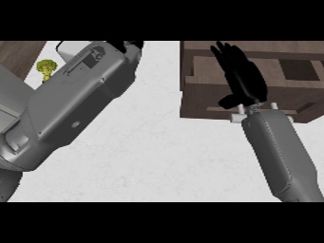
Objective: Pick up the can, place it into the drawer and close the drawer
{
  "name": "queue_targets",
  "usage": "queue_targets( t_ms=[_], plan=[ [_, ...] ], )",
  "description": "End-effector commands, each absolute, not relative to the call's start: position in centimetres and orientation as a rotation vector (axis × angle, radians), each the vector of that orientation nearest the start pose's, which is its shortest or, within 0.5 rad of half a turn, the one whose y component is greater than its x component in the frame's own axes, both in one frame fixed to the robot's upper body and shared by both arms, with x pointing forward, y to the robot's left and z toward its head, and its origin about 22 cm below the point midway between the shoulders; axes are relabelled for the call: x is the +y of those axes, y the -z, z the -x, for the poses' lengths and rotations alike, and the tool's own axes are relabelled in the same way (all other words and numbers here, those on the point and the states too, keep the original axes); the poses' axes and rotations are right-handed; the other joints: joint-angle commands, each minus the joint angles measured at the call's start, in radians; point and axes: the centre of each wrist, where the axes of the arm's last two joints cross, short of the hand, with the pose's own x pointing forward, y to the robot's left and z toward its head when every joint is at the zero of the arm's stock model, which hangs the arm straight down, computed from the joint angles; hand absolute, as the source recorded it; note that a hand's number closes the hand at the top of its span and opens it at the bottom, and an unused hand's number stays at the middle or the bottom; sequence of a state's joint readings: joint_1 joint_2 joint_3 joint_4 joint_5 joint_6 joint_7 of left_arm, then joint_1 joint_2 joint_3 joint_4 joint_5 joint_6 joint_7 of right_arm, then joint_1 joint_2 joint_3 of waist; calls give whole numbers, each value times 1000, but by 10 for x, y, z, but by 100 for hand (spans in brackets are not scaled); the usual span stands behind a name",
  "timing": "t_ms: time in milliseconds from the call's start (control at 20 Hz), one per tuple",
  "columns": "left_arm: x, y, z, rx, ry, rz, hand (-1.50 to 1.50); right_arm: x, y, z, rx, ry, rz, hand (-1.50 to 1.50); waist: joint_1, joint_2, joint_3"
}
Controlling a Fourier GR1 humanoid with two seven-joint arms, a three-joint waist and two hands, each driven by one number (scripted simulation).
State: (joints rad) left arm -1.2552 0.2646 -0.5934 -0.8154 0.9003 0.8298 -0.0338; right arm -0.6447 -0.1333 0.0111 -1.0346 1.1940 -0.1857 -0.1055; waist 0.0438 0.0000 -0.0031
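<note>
Right hand [240,76] upper right of frame, fingers straight, empty, over brown drawer [199,102]. I see no can; drawer contents hidden. Left hand [130,45] top centre mostly cut off, fingers: cannot tell. Green-yellow object [46,69] upper left.

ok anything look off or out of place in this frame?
Nothing spilled or damaged. The can isn't visible. The right robot hand is open over the wooden drawer unit; the left forearm blocks much of the counter. A small green object sits far left.

Right robot hand [242,78] over drawer [301,102]
</note>
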Motion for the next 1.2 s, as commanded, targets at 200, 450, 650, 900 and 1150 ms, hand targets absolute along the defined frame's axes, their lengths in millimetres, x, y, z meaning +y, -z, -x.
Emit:
queue_targets(
  t_ms=[200, 450, 650, 900, 1150],
  plan=[
    [85, -220, -411, -1708, -188, -76, -150, -185, -30, -405, -1633, -1158, 1181, -150, 1, 4, 4],
    [96, -216, -410, -1706, -186, -42, -150, -204, -23, -415, -1653, -1105, 1237, -150, 16, 15, 5],
    [91, -217, -403, -1703, -162, -50, -150, -188, -48, -435, -1657, -1069, 1258, -150, 24, 13, 5],
    [104, -230, -406, -1698, -174, -35, -150, -200, -41, -437, -1679, -1035, 1327, -150, 34, 26, 6],
    [115, -234, -398, -1742, -138, -32, -150, -203, -71, -453, -1687, -1020, 1392, -150, 58, 29, 5]
  ],
)
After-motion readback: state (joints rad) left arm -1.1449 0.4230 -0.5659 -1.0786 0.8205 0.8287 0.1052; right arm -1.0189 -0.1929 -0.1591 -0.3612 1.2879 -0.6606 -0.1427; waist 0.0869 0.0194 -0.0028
